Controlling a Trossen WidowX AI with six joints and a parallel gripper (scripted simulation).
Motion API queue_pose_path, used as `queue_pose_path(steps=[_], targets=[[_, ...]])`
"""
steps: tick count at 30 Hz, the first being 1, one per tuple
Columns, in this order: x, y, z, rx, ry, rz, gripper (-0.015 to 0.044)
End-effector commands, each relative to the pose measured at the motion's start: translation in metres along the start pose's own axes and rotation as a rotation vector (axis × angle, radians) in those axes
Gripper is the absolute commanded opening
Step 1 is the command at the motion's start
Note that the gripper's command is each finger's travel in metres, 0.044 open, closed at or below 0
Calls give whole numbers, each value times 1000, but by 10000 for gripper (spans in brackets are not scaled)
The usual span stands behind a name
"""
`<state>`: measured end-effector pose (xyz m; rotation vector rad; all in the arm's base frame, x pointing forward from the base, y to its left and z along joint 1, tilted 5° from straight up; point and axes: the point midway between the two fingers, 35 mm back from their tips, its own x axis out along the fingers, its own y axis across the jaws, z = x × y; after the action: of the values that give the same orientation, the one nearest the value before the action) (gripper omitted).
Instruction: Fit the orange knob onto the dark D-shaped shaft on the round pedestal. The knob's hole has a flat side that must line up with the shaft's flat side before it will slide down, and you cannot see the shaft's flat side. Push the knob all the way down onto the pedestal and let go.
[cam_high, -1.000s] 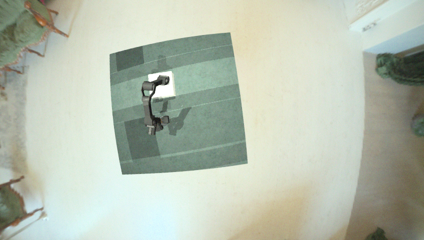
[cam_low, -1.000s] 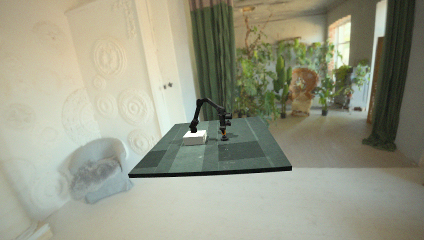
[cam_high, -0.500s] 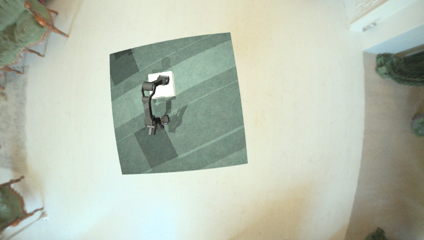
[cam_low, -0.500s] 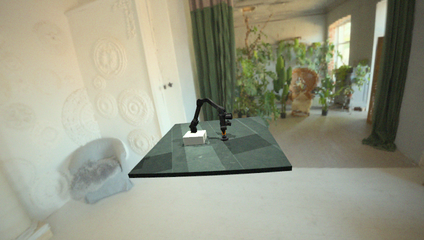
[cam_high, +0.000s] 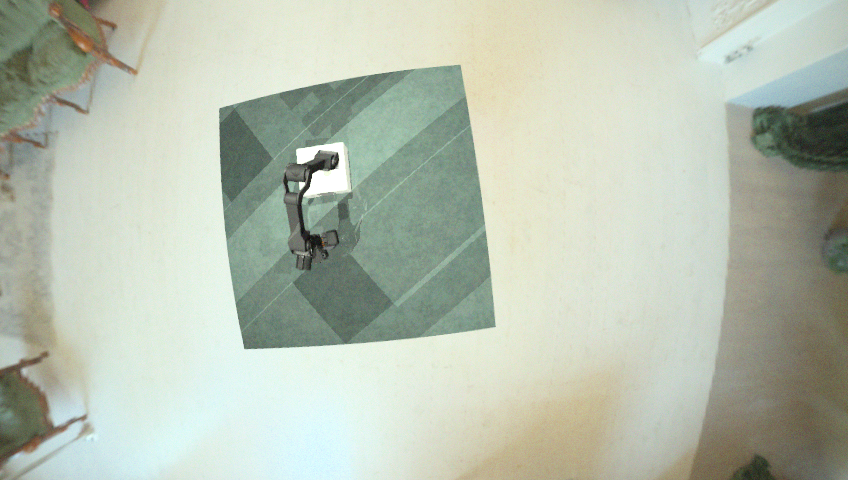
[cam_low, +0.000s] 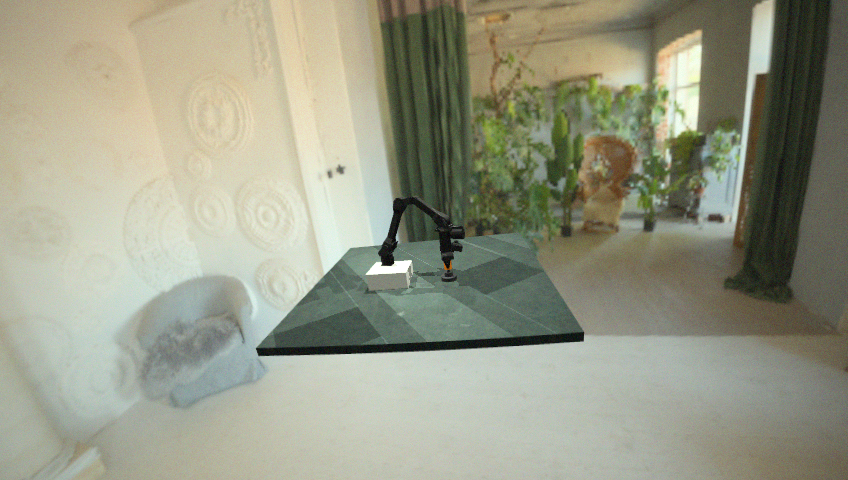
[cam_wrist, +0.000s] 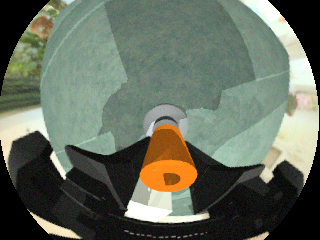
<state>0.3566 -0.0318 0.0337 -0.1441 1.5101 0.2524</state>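
The orange knob is a tapered piece. Its near end faces the wrist camera and shows a dark D-shaped hole. My gripper is shut on the knob, with one black finger on each side. The round grey pedestal stands on the table directly beneath the knob's far end. A short dark and grey band shows between knob and pedestal in the wrist view. The knob looks roughly upright over the pedestal. The shaft's flat side is hidden, and how far the shaft sits inside the hole cannot be told.
The arm rises from a white block on the green patterned table. The block stands beside the pedestal. The arm hides most of the pedestal and knob in the top view.
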Motion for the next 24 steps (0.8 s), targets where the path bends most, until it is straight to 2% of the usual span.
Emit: queue_pose_path(steps=[1,7,13,24], targets=[[-2,1,0,-7,-3,2,0],[-5,2,-2,-32,-3,2,0],[-6,2,-2,-216,-3,2,0],[-1,1,-1,-216,-3,2,0]])
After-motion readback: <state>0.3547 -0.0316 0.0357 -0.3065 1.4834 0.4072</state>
